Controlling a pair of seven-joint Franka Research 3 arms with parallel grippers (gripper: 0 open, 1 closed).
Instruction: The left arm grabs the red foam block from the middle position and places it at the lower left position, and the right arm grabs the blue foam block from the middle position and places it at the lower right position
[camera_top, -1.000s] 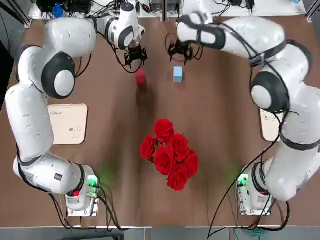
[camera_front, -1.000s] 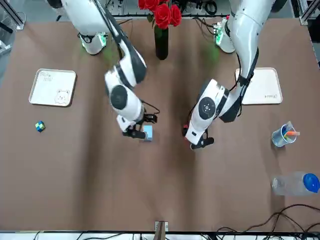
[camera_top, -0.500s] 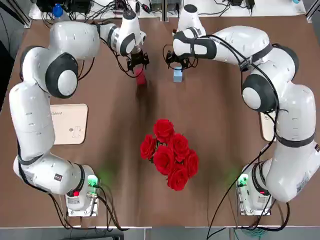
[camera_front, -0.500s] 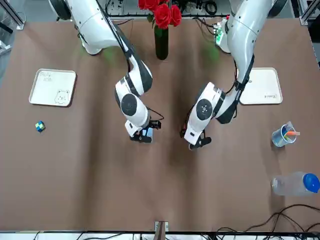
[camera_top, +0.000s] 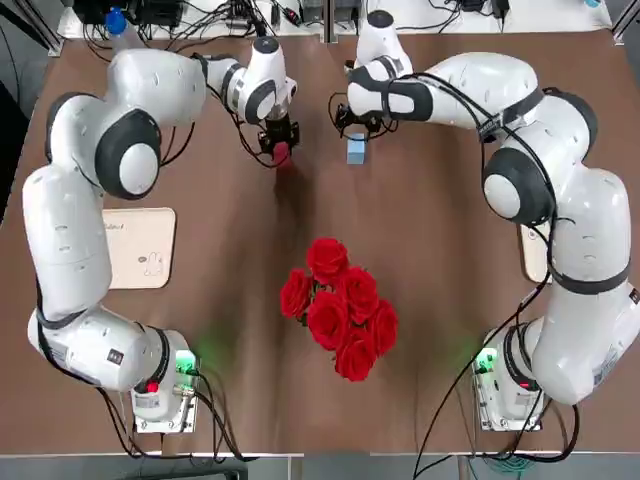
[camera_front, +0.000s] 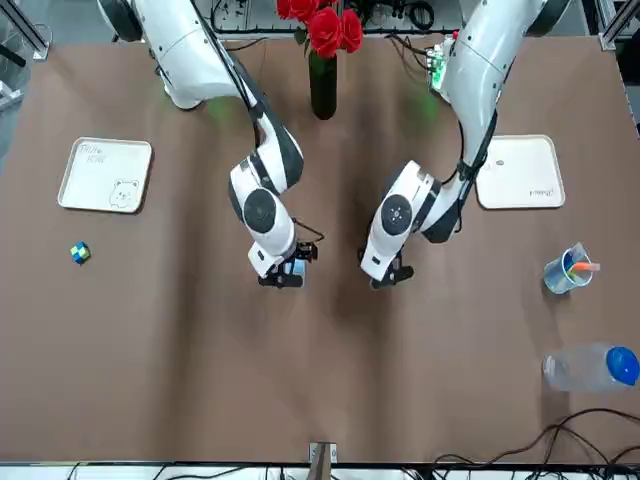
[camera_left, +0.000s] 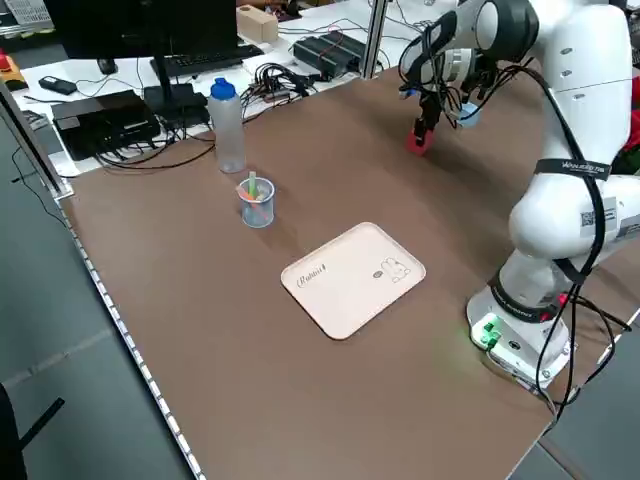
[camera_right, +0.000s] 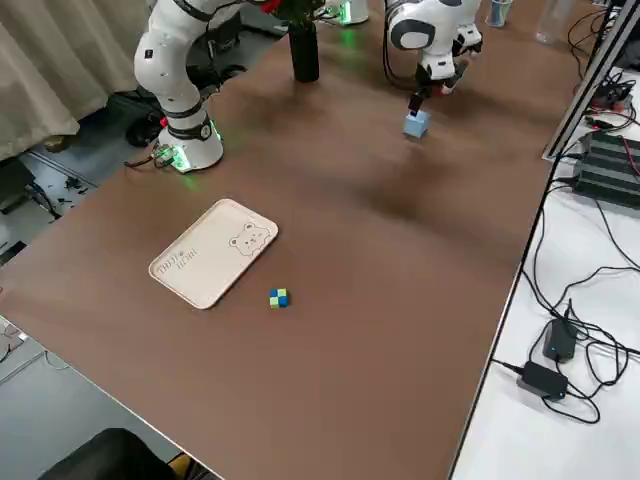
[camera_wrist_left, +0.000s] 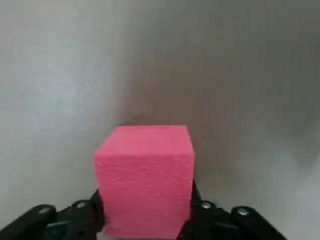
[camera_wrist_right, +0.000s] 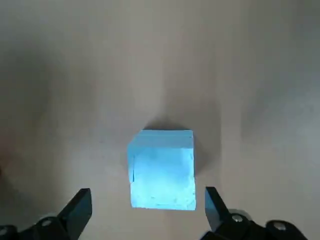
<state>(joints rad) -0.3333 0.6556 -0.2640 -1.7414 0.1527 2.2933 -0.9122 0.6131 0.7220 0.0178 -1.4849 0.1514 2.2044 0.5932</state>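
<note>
Since a sec ago both arms have come down over the blocks on the table (camera_top: 420, 250), and the L gripper (camera_top: 279, 140) has gone from wide open to partly closed. It is now closing on the red foam block (camera_top: 281, 152): L wrist view shows the block (camera_wrist_left: 145, 177) filling the gap, one dark finger (camera_wrist_left: 92, 215) on each side, block sitting on the table. R gripper (camera_top: 356, 133) is down too but still spread wide: R wrist view has the blue foam block (camera_wrist_right: 162, 169) between the fingertips (camera_wrist_right: 80, 207) with clear gaps on both sides, no contact, block flat on the table.

Both blocks sit mid-width, about midway out from the robot, near each other but apart; blue one (camera_top: 355, 149) to the red's right seen from the bases.

View diffs: front view hides the red block behind the L gripper (camera_front: 385, 275), only a sliver of blue shows by the R gripper (camera_front: 285, 275). L side view gives the red block (camera_left: 419, 140) clearly under the wrist; R side view gives the blue block (camera_right: 416, 123) on the table below the fingers. Top view shows the roses (camera_top: 340, 305) mid-table and a tray (camera_top: 135, 248) near the L edge. Front view adds a cup (camera_front: 566, 270), a bottle (camera_front: 590, 366), a small cube (camera_front: 81, 253) and the second tray (camera_front: 105, 175).
</note>
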